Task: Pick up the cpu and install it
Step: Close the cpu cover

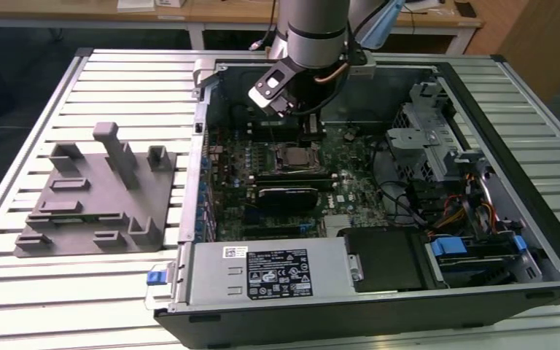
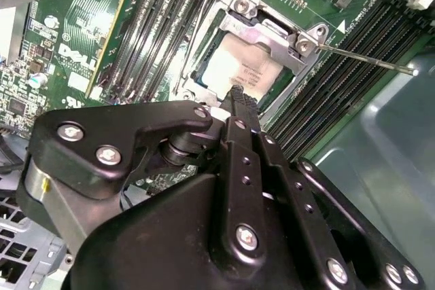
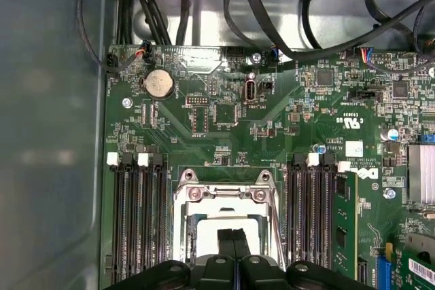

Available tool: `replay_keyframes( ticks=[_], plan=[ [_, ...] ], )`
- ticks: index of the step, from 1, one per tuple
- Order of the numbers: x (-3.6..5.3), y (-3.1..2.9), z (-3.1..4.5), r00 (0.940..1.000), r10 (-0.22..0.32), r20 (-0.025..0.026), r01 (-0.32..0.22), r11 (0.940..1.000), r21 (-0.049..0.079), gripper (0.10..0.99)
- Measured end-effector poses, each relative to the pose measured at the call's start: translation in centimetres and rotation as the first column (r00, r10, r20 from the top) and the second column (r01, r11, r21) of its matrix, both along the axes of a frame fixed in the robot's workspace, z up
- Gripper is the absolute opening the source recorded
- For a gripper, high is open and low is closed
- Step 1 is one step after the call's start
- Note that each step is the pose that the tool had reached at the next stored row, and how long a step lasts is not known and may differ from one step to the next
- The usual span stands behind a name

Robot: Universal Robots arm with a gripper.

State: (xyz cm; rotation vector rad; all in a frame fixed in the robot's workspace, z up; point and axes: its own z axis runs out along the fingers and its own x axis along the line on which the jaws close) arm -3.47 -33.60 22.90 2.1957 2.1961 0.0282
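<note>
An open computer case [image 1: 542,219] lies on a slatted metal table [image 1: 27,109], and the arm [image 1: 314,29] reaches down into it over the green motherboard [image 3: 224,127]. The gripper [image 3: 233,234] has its two black fingers [image 3: 225,242] pressed together with nothing between them, and its tip hangs right over the metal socket [image 3: 224,198] in the middle of the board. The cpu [image 2: 234,66], a pale silver square, lies flat inside that socket, with the socket's metal frame lapping over one of its edges. In the second wrist view the fingertip sits at the edge of the chip, but whether it touches the chip cannot be told. A thin lever [image 2: 360,58] sticks out from the socket frame over the dark memory slots [image 3: 139,222] that run along both sides of the socket. On the table beside the case, at the exterior view's left, sits a grey moulded fixture [image 1: 95,197] with upright blocks.
</note>
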Motion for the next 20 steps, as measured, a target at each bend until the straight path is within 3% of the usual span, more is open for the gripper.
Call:
replay_keyframes(
  ticks=[5,10,14,20],
  plan=[
    [-0.01,0.00,-0.01,0.9980,0.063,0.0000,-0.063,0.9980,0.000,0.106],
    [-0.01,0.00,-0.04,0.9881,0.154,0.0001,-0.154,0.9881,0.000,0.106],
    [-0.01,0.00,-0.05,0.9744,0.225,0.0001,-0.225,0.9744,0.000,0.106],
    [-0.01,0.00,-0.07,0.9440,0.330,0.0001,-0.330,0.9440,0.000,0.106]
  ],
)
